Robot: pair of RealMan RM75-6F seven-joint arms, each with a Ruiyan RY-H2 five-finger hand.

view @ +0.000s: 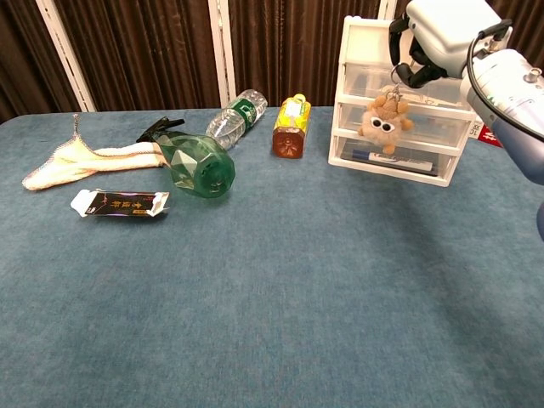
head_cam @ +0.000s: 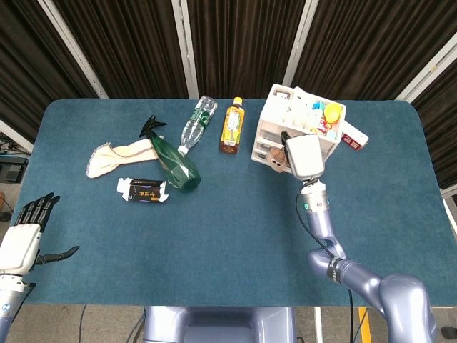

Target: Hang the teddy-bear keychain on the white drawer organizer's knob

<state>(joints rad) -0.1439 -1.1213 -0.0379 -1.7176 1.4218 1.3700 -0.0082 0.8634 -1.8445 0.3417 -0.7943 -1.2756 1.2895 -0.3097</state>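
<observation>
The white drawer organizer (view: 355,51) (head_cam: 272,108) stands at the back right of the table, with several drawers facing me. In front of its middle drawer the tan teddy-bear keychain (view: 382,124) (head_cam: 275,161) dangles tilted, close against the drawer front. My right hand (view: 435,36) (head_cam: 303,156) hovers just above it and grips the keychain's ring between curled fingers (view: 406,70). Whether the ring touches a knob is hidden by the hand. My left hand (head_cam: 25,232) hangs off the table's near left corner, fingers spread and holding nothing.
An orange tea bottle (view: 291,127) stands left of the organizer. Further left lie a clear water bottle (view: 235,115), a green spray bottle (view: 192,163), a cream cloth (view: 85,158) and a black packet (view: 119,203). A red-and-white box (head_cam: 354,139) sits right of the organizer.
</observation>
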